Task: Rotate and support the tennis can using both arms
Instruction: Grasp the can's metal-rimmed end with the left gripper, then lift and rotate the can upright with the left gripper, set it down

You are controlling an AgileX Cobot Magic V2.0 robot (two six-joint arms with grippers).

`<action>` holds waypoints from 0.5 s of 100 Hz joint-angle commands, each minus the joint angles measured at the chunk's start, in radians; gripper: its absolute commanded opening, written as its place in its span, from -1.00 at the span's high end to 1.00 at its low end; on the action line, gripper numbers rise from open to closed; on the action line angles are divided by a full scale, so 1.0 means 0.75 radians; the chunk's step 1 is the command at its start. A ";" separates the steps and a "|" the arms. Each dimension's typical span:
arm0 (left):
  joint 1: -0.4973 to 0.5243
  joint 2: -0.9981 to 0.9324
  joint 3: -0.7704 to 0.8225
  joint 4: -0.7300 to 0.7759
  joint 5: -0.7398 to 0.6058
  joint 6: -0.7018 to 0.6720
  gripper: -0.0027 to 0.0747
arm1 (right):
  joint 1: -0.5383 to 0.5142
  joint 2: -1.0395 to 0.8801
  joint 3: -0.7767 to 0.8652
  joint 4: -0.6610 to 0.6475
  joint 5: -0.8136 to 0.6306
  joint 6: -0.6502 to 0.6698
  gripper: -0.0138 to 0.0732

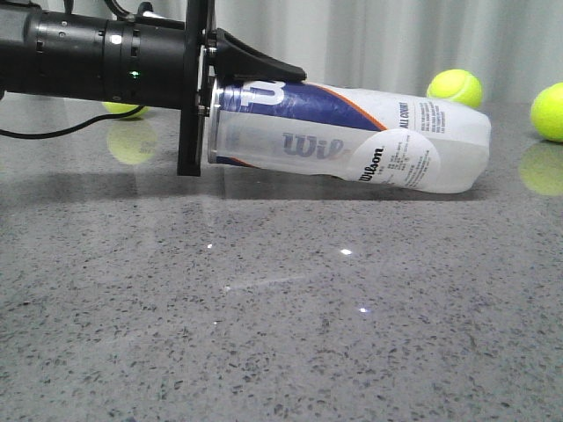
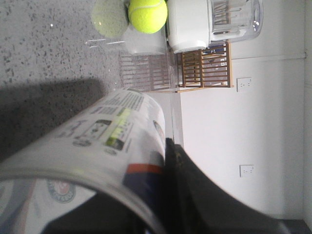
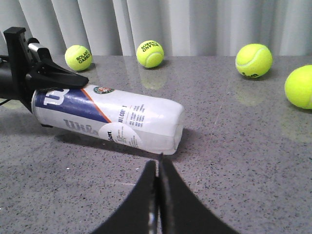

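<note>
On the grey speckled table [image 1: 281,334], the tennis can [image 1: 352,141] lies on its side, its open metal-rimmed end turned toward the left arm [image 1: 88,57] and its closed end resting on the table, the rimmed end held slightly up. Left claw [image 1: 230,83] is clamped on that rim: one black finger runs along the top of the can's wall, and the wrist view shows the other finger inside the tube.

Writing now: a big white "W" on the navy band, "Wilson" in grey letters along the side, a white round patch reading "Wilson" again, "ALL COURT" in small print, an orange stripe edging the navy. From the right wrist view, a round Roland Garros badge sits on top of the can, and two balls at the back, one [image 3: 78,57] beside the left arm and one [image 3: 150,53] farther along, read "ROLAND GARROS".

Right claw [image 3: 159,168] hangs well out in front of the can, not touching, its two fingers pressed together with only a sliver between them.

Room to move: open table all across the front, two more balls [image 3: 253,60] [image 3: 300,87] well apart off to the right, a curtain [image 3: 195,24] behind.
</note>
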 commanded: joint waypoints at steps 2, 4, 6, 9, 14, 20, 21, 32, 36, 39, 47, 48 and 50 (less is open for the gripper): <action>-0.008 -0.068 -0.035 -0.063 0.148 0.006 0.98 | -0.009 0.012 -0.035 0.005 -0.116 -0.005 0.84; -0.008 -0.070 -0.035 -0.063 0.148 0.006 0.98 | -0.009 0.012 -0.035 0.005 -0.116 -0.005 0.84; -0.008 -0.077 -0.035 -0.063 0.148 0.014 0.98 | -0.009 0.012 -0.035 0.005 -0.116 -0.005 0.84; -0.008 -0.087 -0.036 -0.063 0.148 0.044 0.98 | -0.009 0.012 -0.035 0.005 -0.116 -0.005 0.84; -0.008 -0.113 -0.046 -0.054 0.148 0.096 0.98 | -0.009 0.012 -0.035 0.005 -0.116 -0.005 0.84; -0.008 -0.161 -0.073 -0.030 0.146 0.134 0.98 | -0.009 0.012 -0.035 0.005 -0.116 -0.005 0.84; -0.008 -0.167 -0.076 -0.022 0.143 0.137 0.98 | -0.009 0.012 -0.035 0.005 -0.116 -0.005 0.84; -0.008 -0.285 -0.154 0.068 0.098 0.140 0.98 | -0.009 0.012 -0.035 0.005 -0.116 -0.005 0.84; -0.008 -0.334 -0.198 0.140 0.071 0.137 0.98 | -0.009 0.012 -0.035 0.005 -0.116 -0.005 0.84; -0.008 -0.367 -0.231 0.202 0.046 0.122 0.98 | -0.009 0.012 -0.035 0.005 -0.116 -0.005 0.84; -0.014 -0.454 -0.336 0.463 -0.036 0.022 0.98 | -0.009 0.012 -0.035 0.005 -0.116 -0.005 0.84; -0.014 -0.468 -0.357 0.489 -0.041 0.001 0.98 | -0.009 0.012 -0.035 0.005 -0.116 -0.005 0.84; -0.017 -0.481 -0.389 0.566 -0.053 -0.020 0.98 | -0.009 0.012 -0.035 0.005 -0.116 -0.005 0.84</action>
